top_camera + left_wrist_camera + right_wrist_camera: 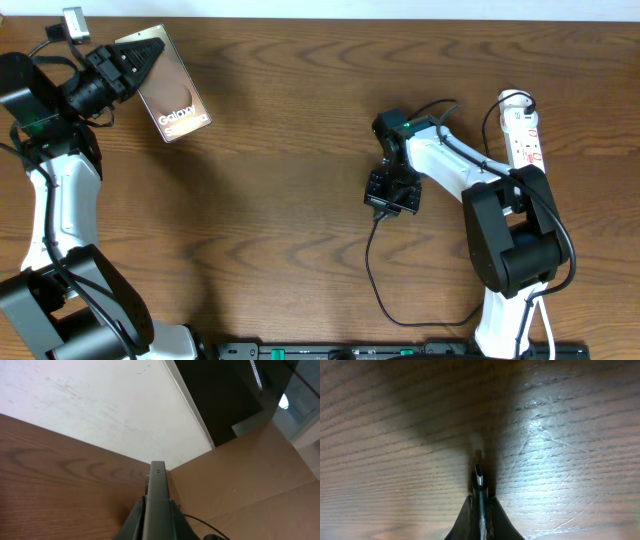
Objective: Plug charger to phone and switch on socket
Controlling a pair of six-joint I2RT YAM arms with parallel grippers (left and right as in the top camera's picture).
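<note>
Overhead, the left gripper (pixel 138 60) was clamped shut on one short end of the flat bronze-faced smartphone (pixel 180 102) at the far left corner of the dark wooden table (pixel 280 120). The phone was face up with its white "Galaxy" lettering showing. Its long axis ran slantwise from that gripper toward the table's middle, the free end pointing away from the arm. It was held up well clear of the wood. From the left wrist, the phone showed only as a thin dark edge (pixel 158 495) running straight out between the fingers.

The right gripper (pixel 392 203), near mid-table, had its jaws pinched tight on the small black connector tip (pixel 478 479) of the long thin black charger cable (pixel 371 270). The tip lay in line with the fingers, its silvery end poking past them toward the wood. The cable trailed in a loop toward the near edge. The white oblong power strip (pixel 526 135) lay at the far right, well apart from the phone.
</note>
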